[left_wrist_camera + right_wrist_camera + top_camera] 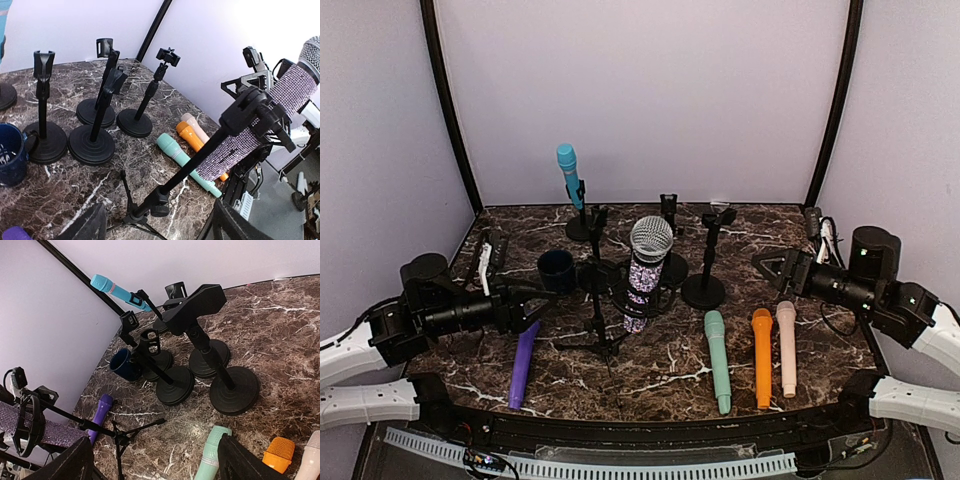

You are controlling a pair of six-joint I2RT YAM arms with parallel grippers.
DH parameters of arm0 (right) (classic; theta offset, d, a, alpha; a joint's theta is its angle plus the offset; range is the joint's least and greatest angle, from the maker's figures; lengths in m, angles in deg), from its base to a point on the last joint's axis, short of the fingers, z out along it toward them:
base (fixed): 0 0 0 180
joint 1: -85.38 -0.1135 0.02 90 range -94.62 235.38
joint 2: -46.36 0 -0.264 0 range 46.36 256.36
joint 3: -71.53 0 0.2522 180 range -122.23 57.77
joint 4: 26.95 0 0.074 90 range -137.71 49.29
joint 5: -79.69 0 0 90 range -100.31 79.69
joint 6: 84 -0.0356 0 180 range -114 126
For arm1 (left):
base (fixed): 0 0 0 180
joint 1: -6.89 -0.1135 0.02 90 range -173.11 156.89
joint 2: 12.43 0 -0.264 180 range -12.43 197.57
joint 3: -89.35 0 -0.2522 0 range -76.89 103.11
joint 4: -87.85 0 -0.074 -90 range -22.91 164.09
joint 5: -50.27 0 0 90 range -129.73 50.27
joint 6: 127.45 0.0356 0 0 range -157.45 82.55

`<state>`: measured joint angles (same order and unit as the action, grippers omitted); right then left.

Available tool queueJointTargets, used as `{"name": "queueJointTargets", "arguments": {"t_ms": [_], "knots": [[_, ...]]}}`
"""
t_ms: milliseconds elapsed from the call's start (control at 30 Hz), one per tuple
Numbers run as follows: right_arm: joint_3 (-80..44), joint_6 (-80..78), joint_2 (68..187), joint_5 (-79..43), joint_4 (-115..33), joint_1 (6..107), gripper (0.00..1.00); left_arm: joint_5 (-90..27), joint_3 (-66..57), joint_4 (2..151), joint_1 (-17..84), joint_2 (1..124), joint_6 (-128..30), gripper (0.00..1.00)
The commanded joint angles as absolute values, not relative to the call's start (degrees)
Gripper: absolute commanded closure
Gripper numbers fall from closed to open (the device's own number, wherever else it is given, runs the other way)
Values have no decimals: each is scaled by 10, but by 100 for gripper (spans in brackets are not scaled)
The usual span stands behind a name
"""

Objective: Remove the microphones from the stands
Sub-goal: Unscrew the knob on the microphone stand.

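A glittery silver-headed microphone (645,272) sits clipped in a black tripod stand (597,335) at the table's middle, leaning on the stand's boom (200,155). A blue microphone (569,172) is held in a round-base stand (582,225) at the back. My left gripper (532,300) is open just left of the tripod, nothing between its fingers (85,225). Below it a purple microphone (523,365) lies flat on the table. My right gripper (772,266) hovers open at the right, above the loose microphones, with nothing in it.
Several vacant round-base stands (703,290) cluster behind the tripod, beside a dark blue mug (557,268). Mint (717,360), orange (762,355) and pink (786,345) microphones lie side by side at the front right. A white slotted strip (490,255) lies along the front edge.
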<state>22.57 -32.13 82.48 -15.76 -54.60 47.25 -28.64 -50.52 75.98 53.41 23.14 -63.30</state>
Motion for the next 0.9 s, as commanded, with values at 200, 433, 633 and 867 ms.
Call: {"name": "queueJointTargets", "arguments": {"t_ms": [200, 433, 633, 867], "knots": [[228, -309, 813, -141, -543, 468, 13, -314, -413, 673, 596, 324, -427, 29], [240, -313, 785, -128, -555, 468, 13, -439, -431, 692, 690, 359, -395, 30], [239, -318, 787, -128, -553, 468, 13, -504, -440, 720, 731, 396, -370, 30], [239, -321, 791, -128, -549, 468, 13, -567, -429, 727, 763, 448, -345, 35]]}}
